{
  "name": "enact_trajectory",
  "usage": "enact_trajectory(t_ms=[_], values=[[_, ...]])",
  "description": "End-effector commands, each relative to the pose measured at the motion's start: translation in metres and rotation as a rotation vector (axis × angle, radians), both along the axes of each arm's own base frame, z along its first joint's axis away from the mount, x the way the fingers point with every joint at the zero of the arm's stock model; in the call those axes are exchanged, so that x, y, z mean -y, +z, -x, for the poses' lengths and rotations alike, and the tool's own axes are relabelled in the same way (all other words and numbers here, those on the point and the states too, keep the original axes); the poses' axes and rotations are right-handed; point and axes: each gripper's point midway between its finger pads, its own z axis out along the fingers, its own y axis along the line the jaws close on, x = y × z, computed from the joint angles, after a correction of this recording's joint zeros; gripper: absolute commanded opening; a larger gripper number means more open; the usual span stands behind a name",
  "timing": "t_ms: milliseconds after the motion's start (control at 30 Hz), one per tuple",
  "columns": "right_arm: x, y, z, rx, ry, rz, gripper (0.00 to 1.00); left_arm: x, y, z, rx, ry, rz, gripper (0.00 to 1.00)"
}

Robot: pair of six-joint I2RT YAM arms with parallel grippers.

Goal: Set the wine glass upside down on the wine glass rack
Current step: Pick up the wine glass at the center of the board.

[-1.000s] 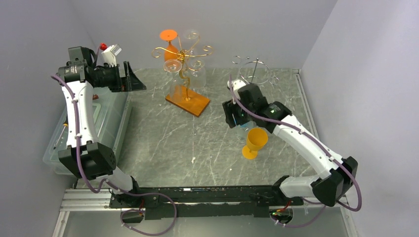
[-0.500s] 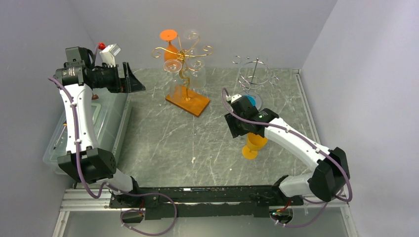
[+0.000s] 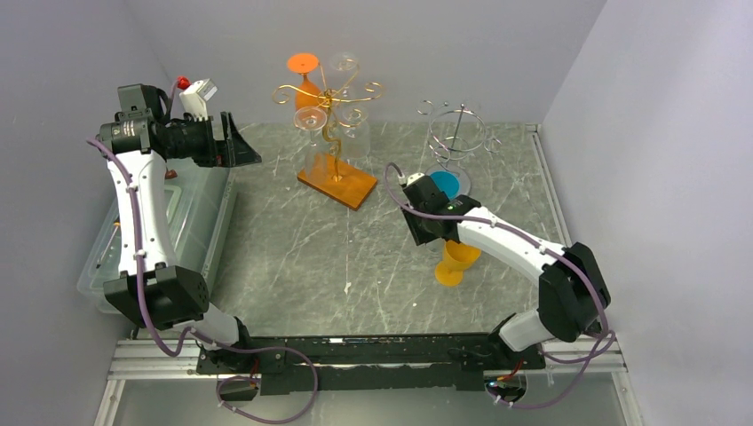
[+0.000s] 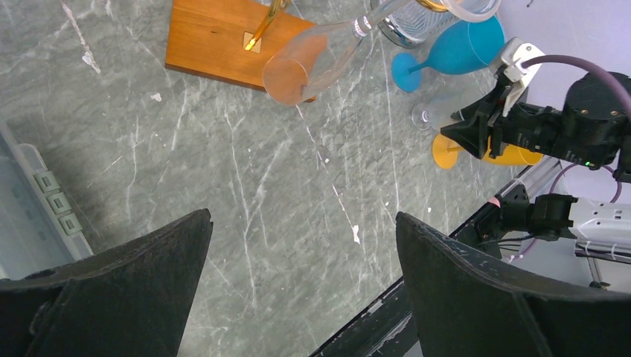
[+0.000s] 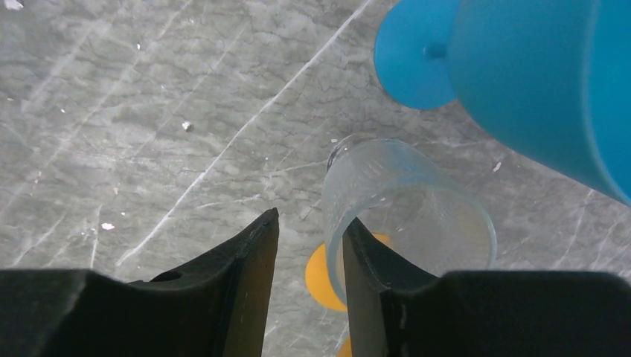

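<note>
Looks like a rim pinch on the clear wine glass with the narrow right claw, probably for flipping later; can't tell if gripped. Sits right of centre on the grey marble table, well apart from the gold wire glass rack.

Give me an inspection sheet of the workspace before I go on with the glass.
Surface: grey marbled table, white flecks.
Job's things: clear wine glass upright, bowl toward the right wrist camera; gold rack on a wooden base holds an orange glass upside down, plus clear ones; silver wire rack at back right.
Clutter: blue glass and yellow glass near the right gripper; plastic bin at left.
Grippers: left gripper wide open, holding nothing; right gripper jaws narrow, glass wall at one finger, grip unconfirmed.
Cables: purple cables along both arms.
Surroundings: plain walls; nothing else seen.
</note>
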Motion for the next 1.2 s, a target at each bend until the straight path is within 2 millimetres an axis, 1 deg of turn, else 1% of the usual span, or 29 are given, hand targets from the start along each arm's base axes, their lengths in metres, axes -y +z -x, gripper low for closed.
enact_trajectory(t_ms=[0, 100, 167, 267, 333, 400, 433, 567, 633, 700, 767, 900, 1033, 1167], values=[[-0.003, -0.010, -0.004, 0.005, 0.007, 0.003, 0.37, 0.002, 0.017, 0.007, 0.077, -0.023, -0.023, 1.00], [-0.005, -0.008, -0.003, 0.008, 0.014, -0.015, 0.28, 0.003, 0.019, 0.010, 0.085, -0.029, -0.020, 1.00], [-0.007, -0.001, -0.003, 0.020, 0.018, -0.033, 0.21, 0.005, 0.020, 0.012, 0.089, -0.035, -0.015, 1.00], [-0.015, 0.021, -0.004, 0.061, 0.039, -0.094, 0.11, 0.009, 0.024, 0.017, 0.093, -0.057, -0.002, 0.98], [-0.023, 0.042, -0.003, 0.089, 0.066, -0.163, 0.05, 0.012, 0.030, 0.022, 0.104, -0.075, -0.001, 0.91], [-0.033, 0.067, 0.002, 0.110, 0.106, -0.252, 0.00, 0.013, 0.032, 0.029, 0.111, -0.095, -0.014, 0.86], [-0.038, 0.079, 0.005, 0.118, 0.123, -0.292, 0.00, 0.013, 0.032, 0.033, 0.109, -0.099, -0.023, 0.87], [-0.049, 0.132, 0.024, 0.148, 0.194, -0.437, 0.00, 0.018, 0.036, 0.052, 0.144, -0.140, -0.051, 0.99], [-0.052, 0.160, 0.035, 0.171, 0.225, -0.507, 0.00, 0.022, 0.042, 0.062, 0.184, -0.162, -0.064, 0.99], [-0.056, 0.199, 0.046, 0.214, 0.265, -0.597, 0.00, 0.027, 0.050, 0.073, 0.218, -0.186, -0.066, 0.99], [-0.064, 0.232, 0.056, 0.245, 0.306, -0.689, 0.00, 0.032, 0.055, 0.083, 0.231, -0.204, -0.060, 0.99], [-0.088, 0.291, 0.070, 0.284, 0.420, -0.886, 0.00, 0.043, 0.061, 0.103, 0.245, -0.253, -0.034, 0.99], [-0.112, 0.341, 0.074, 0.324, 0.527, -1.057, 0.00, 0.057, 0.067, 0.121, 0.272, -0.319, 0.035, 1.00], [-0.132, 0.373, 0.074, 0.323, 0.601, -1.172, 0.00, 0.072, 0.067, 0.133, 0.273, -0.376, 0.071, 0.99]])
